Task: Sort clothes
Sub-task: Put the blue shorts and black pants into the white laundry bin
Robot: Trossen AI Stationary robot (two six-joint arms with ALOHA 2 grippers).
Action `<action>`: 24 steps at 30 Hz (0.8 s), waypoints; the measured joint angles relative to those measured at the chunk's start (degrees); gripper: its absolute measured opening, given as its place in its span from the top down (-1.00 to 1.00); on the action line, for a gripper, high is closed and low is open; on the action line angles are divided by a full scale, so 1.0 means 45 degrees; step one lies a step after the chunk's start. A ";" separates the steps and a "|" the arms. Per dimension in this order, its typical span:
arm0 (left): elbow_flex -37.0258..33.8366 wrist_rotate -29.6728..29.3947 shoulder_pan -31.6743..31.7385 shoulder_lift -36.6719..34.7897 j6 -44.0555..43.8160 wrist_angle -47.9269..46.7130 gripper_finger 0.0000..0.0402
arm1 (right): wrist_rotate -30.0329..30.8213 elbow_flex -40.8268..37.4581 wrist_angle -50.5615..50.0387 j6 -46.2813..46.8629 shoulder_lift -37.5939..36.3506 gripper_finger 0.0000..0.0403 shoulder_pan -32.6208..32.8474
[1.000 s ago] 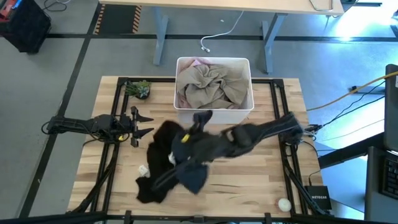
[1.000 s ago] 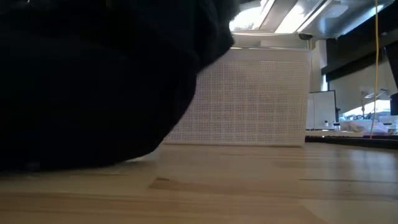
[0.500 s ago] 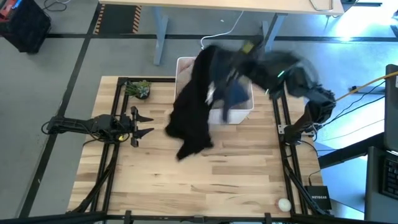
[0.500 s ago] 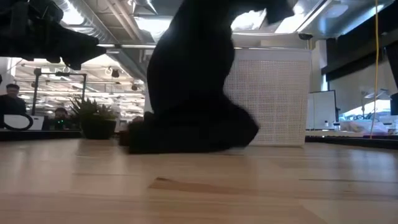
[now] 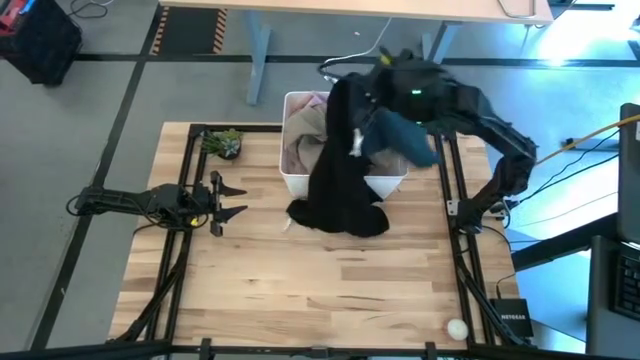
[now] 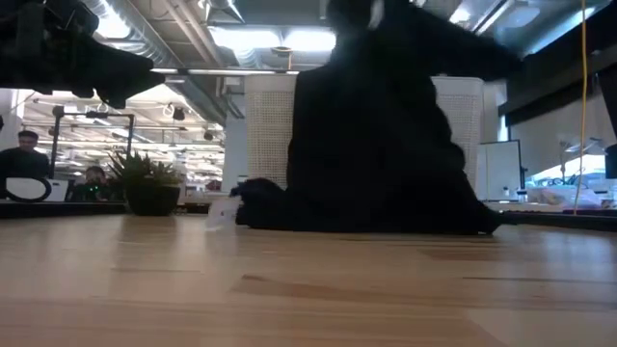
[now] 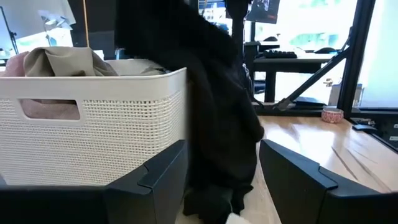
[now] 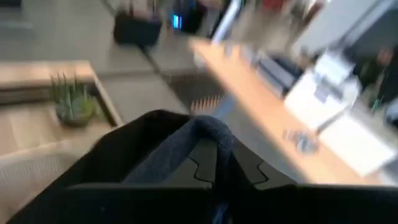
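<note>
Right pincer (image 5: 352,95) is up over the white bin (image 5: 392,183), pinching the black garment (image 5: 338,180) with a navy blue piece (image 5: 400,138)! Black cloth drapes over the front rim, its tail pooled on the tabletop (image 5: 300,290). Bin-loading step, I'd say: next, lift higher to clear that rim. Left pincer (image 5: 222,197) waits, partly open.

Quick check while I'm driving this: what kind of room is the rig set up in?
Probably an open lab or workshop-style office. People sit at desks beyond the wooden table, exposed ducting runs overhead, and a desk with monitors stands past the white bin.
</note>
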 joint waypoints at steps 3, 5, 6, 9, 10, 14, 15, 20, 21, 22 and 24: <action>0.0003 0.0000 0.0001 0.0002 0.0001 -0.0005 0.01 | -0.0983 -0.1748 0.0024 0.1301 -0.0206 0.85 -0.0773; -0.0001 0.0000 0.0001 0.0002 0.0003 -0.0005 0.01 | -0.1943 -0.2822 -0.0014 0.2352 -0.0242 0.79 -0.1127; 0.0002 0.0004 -0.0002 0.0002 0.0003 -0.0005 0.01 | -0.2290 -0.3363 -0.0038 0.2767 -0.0197 0.75 -0.1222; 0.0001 0.0002 -0.0001 0.0002 0.0002 -0.0005 0.01 | -0.2512 -0.4200 -0.0338 0.2950 -0.0050 0.58 -0.1250; -0.0001 0.0003 -0.0001 0.0002 0.0003 -0.0005 0.01 | -0.2392 -0.4196 -0.0445 0.2945 -0.0053 0.52 -0.1243; 0.0000 0.0000 0.0002 0.0001 0.0001 -0.0004 0.01 | -0.2123 -0.2852 -0.2171 0.2930 -0.0421 0.27 -0.1223; -0.0002 0.0001 -0.0001 0.0002 -0.0001 -0.0004 0.01 | -0.2151 -0.2386 -0.2674 0.3062 -0.0495 0.21 -0.1225; -0.0001 -0.0001 0.0002 0.0002 0.0002 -0.0004 0.01 | -0.4424 -0.0620 -0.5215 0.4000 -0.1027 -0.03 -0.1232; -0.0002 0.0005 -0.0002 0.0002 0.0003 -0.0005 0.01 | -0.5206 -0.0527 -0.5730 0.3984 -0.1200 -0.05 -0.1218; 0.0001 0.0002 0.0001 -0.0003 0.0001 -0.0001 0.01 | -0.5922 -0.0528 -0.6155 0.4003 -0.1423 -0.08 -0.1196; 0.0000 0.0004 -0.0002 0.0002 0.0003 -0.0005 0.01 | -0.6477 -0.0880 -0.6841 0.4182 -0.1978 -0.10 -0.0737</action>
